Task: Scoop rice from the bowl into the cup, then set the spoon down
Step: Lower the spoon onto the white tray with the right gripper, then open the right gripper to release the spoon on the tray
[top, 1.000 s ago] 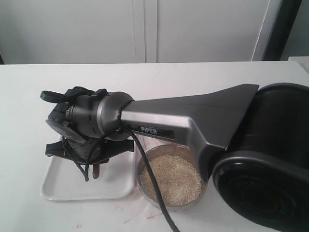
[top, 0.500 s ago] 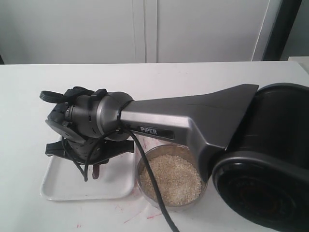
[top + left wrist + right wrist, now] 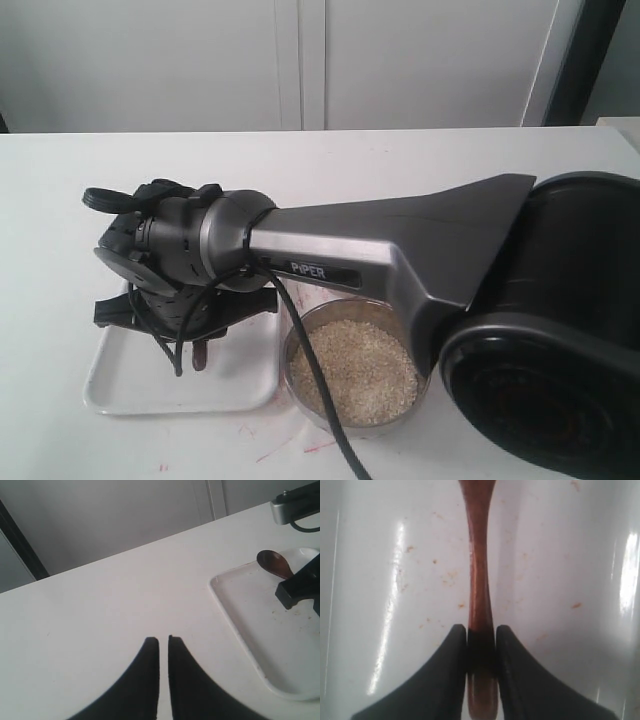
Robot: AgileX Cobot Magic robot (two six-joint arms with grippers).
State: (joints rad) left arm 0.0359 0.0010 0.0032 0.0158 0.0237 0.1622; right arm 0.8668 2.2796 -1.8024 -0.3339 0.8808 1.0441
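Here, one left claw [image 3: 163, 640] hangs over the table [image 3: 100, 610], tips nearly together, empty. One white tray [image 3: 130, 385] lies under one wooden spoon [image 3: 480, 575], its handle clamped by the right claw [image 3: 481, 630]. One bowl [image 3: 289, 372] of rice [image 3: 365, 375] stands just beside. Nothing has visibly moved since a second ago.

It looks like a robot lab: a white tabletop [image 3: 400, 160], plain white cupboard doors [image 3: 300, 60] behind the tabletop, and a grey robot arm [image 3: 400, 240] over it.

Right end effector [image 3: 481, 628] tight on the spoon [image 3: 479, 570], its arm [image 3: 400, 240] outstretched; left end effector [image 3: 163, 639] nearly closed.
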